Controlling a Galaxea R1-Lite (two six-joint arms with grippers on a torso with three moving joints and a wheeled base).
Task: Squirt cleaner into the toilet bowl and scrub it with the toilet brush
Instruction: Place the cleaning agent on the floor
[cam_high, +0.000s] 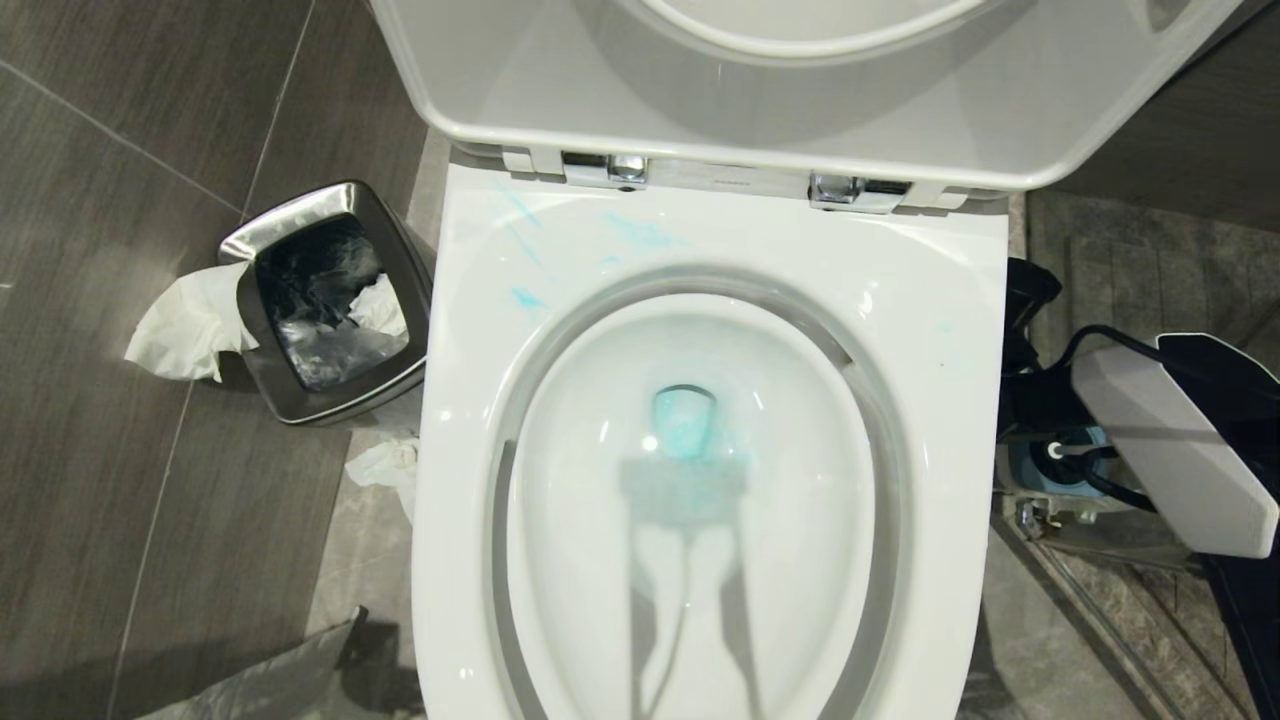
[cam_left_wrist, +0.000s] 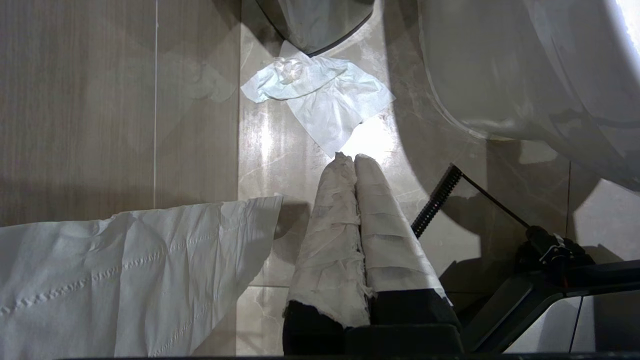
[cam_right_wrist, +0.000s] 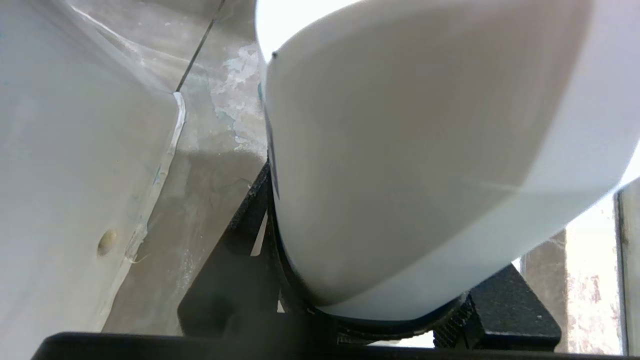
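Rt arm is cut off at the head view's rt edge; only a black link and the white faceted plastic bottle (cam_high: 1170, 450) are seen there, beside the seat's rt rim. Of the slim white toilet brush, only a small round white end (cam_high: 1053, 450) is made out, poking from the squat blue holder (cam_high: 1035, 472) on the floor; the rest is hidden behind cables and the bottle, so ID is uncertain. The raised white lid (cam_high: 800, 90) is cropped at the top. In the rt wrist view the right gripper (cam_right_wrist: 370, 280) is seen clamped on that bottle, black fingers pressed to either side; the bottle fills most of the view and its cap is not seen. The large glossy white ceramic toilet bowl (cam_high: 560, 560) lies to the robot's left of this gripper, close by but not touched. The thin turquoise-blue cleaner (cam_high: 685, 425) is pooled at the bowl's drain, well apart from the gripper; several pale blue smears are noted on the rear-left seat. The left gripper (cam_left_wrist: 354, 159) is absent from the head view; in its wrist view the cloth-wrapped fingers are pressed together, nothing held, above the floor near the bowl's base. Counts: 1 toilet, 2 chrome hinges, 1 square chrome waste bin (cam_high: 290, 410), 3 white tissues in the head view (1 over the bin rim, 1 inside, 1 on the floor).
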